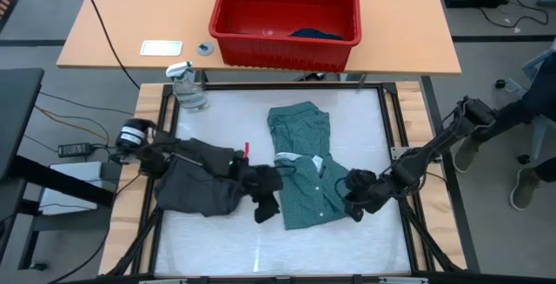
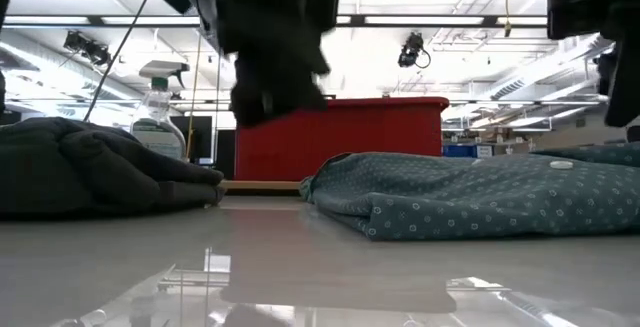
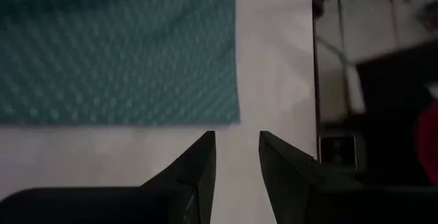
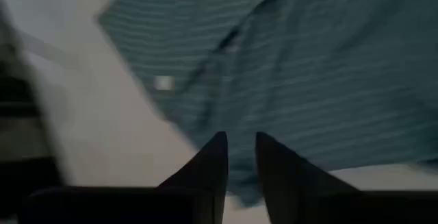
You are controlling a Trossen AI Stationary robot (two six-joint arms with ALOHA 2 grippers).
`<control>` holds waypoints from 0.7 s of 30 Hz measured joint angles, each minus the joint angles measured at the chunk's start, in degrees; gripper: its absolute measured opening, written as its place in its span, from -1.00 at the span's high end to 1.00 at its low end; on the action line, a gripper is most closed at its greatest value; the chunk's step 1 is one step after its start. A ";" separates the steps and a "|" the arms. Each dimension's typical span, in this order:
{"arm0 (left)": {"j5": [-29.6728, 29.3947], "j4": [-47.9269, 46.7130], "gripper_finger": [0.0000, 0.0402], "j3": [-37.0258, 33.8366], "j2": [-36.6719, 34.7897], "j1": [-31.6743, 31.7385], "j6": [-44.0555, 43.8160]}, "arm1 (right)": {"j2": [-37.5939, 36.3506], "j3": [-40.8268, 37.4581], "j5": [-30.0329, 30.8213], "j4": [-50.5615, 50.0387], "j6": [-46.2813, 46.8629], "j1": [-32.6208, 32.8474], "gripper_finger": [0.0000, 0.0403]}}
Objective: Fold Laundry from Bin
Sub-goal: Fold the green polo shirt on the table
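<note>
Your left gripper (image 1: 265,199) and right gripper (image 1: 354,199), both released and empty, flank the teal shirt (image 1: 306,167) at lower centre, likely to fold it.

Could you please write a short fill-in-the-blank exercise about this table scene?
1. The bin is coloured ____.
2. The dark grey piece lies on the ____ side of the teal-green dotted shirt in the high view.
3. A ____ bottle stands at the table's corner.

Missing words: red; left; spray
</note>
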 joint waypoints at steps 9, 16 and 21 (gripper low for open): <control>-9.12 15.42 0.40 0.02 8.70 -6.44 -12.00 | 0.09 -3.15 4.80 -9.79 -10.15 -9.24 0.27; -11.00 18.13 0.40 0.00 14.96 -7.14 -19.39 | 0.02 -5.60 0.83 -4.96 -27.42 -25.78 0.21; -10.96 17.71 0.40 0.04 14.97 -7.21 -19.97 | 0.10 -6.91 -11.57 0.97 -44.55 -41.61 0.05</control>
